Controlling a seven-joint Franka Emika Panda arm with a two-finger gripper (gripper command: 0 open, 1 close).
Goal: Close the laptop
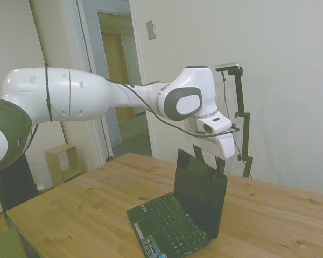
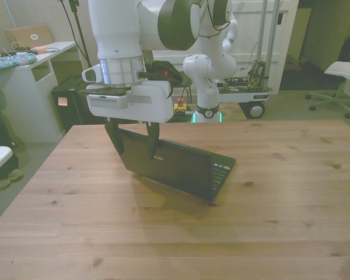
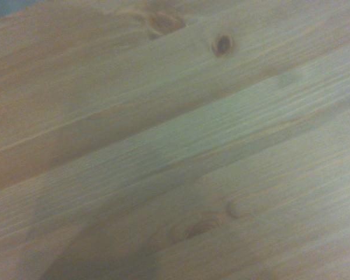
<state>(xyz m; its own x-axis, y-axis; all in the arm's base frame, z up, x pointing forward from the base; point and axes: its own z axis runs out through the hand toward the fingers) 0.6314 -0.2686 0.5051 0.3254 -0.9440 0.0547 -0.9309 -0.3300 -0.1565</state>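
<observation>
my jaws stand apart, fingers pointing down, and my gripper (image 2: 132, 142) sits at the top edge of the laptop (image 2: 176, 164) lid, on the corner toward the front view's left. both fingertips overlap the back of the lid; i cannot tell whether they touch it. the laptop stands open on the wooden table (image 2: 280, 221), screen tilted over its black keyboard (image 1: 169, 221). my wrist view shows only blurred table planks (image 3: 175, 151).
</observation>
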